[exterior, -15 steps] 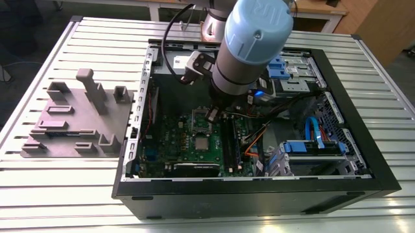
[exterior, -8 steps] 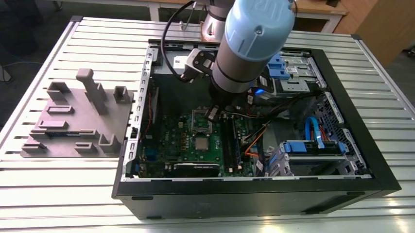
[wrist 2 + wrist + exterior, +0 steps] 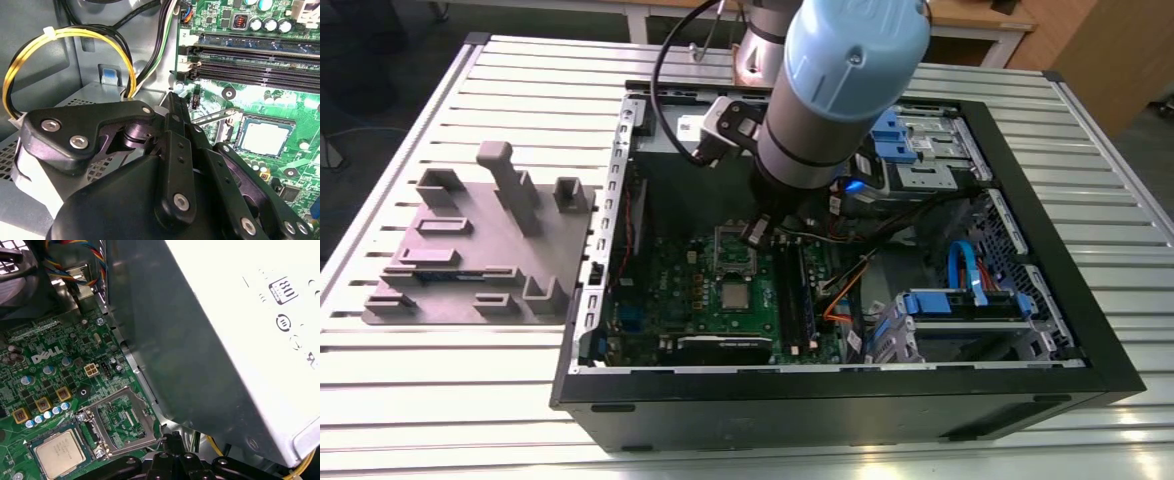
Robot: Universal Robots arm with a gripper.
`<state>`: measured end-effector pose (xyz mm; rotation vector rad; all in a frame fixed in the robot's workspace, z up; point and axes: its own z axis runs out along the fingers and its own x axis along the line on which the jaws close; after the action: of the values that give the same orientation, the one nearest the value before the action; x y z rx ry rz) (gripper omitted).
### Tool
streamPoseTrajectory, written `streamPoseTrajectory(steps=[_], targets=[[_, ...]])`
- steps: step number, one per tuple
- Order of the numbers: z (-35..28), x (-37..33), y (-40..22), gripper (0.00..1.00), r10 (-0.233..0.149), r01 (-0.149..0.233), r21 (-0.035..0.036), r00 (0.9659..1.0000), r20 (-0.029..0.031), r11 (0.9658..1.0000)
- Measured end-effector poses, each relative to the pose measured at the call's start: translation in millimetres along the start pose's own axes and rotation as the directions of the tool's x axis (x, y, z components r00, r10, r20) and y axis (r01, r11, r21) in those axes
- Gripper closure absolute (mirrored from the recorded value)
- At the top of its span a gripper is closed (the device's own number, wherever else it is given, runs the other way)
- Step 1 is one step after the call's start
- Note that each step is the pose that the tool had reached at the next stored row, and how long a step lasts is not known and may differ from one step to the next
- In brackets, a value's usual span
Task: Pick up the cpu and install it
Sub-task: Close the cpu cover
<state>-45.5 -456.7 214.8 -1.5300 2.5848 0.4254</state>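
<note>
1. Inside the open computer case (image 3: 854, 410) on the slatted counter (image 3: 454, 400), a green motherboard (image 3: 660, 300) lies flat on the case floor.
2. The cpu (image 3: 736, 294) sits in its socket near the middle of the board. It lies flat with its silver-grey metal top facing up.
3. Orientation: the cpu is square, so no long axis shows. In the second wrist view the cpu (image 3: 263, 138) has its edges parallel to the socket frame around it.
4. In the first wrist view the socket's load plate (image 3: 120, 422) is open. It lies beside the cpu (image 3: 59, 452), not over it.
5. The gripper (image 3: 757, 236) hangs from the arm (image 3: 841, 80) close above the board, over the load plate and just beside the cpu, apart from it. The gripper is pressed together, with nothing in it.
6. Long dark memory slots (image 3: 260, 60) run along one side of the socket.
7. A large grey metal box (image 3: 215, 340) with a white label stands close to the gripper, and looped yellow cables (image 3: 65, 37) hang by it.
8. A grey fixture (image 3: 467, 250) stands on the counter at the exterior view's left of the case.
</note>
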Motion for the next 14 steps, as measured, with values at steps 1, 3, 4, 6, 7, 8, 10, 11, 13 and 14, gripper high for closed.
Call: streamPoseTrajectory(steps=[1, 3, 4, 6, 7, 8, 10, 11, 13, 14], targets=[[-0.5, -0.1, 0.1, 0.9, 0.0, 0.0, -0.0006, 1.0, -0.0003, 1.0], [-1.1, -0.3, 0.2, 0.9, 0.001, -0.001, -0.0016, 1.0, -0.0007, 1.0], [-1.6, -0.4, 0.3, 0.9, 0.001, -0.001, -0.0018, 1.0, -0.0009, 1.0], [-2.6, -0.6, 0.5, 0.9, 0.001, -0.001, -0.0024, 1.0, -0.0013, 1.0], [-2.8, -0.7, 0.6, 0.9, 0.001, -0.001, -0.0029, 1.0, -0.0013, 1.0], [-3.0, -0.8, 0.6, 0.9, 0.001, -0.001, -0.0036, 1.0, -0.0015, 1.0], [-3.6, -0.9, 0.7, 0.9, 0.001, -0.001, -0.0041, 1.0, -0.0022, 1.0], [-4.0, -0.9, 0.8, 0.9, 0.002, -0.002, -0.0042, 1.0, -0.0025, 1.0], [-5.2, -1.3, 1.0, 0.9, 0.002, -0.002, -0.0045, 1.0, -0.0024, 1.0], [-6.0, -1.4, 1.2, 0.9, 0.002, -0.002, -0.0045, 1.0, -0.0025, 1.0]])
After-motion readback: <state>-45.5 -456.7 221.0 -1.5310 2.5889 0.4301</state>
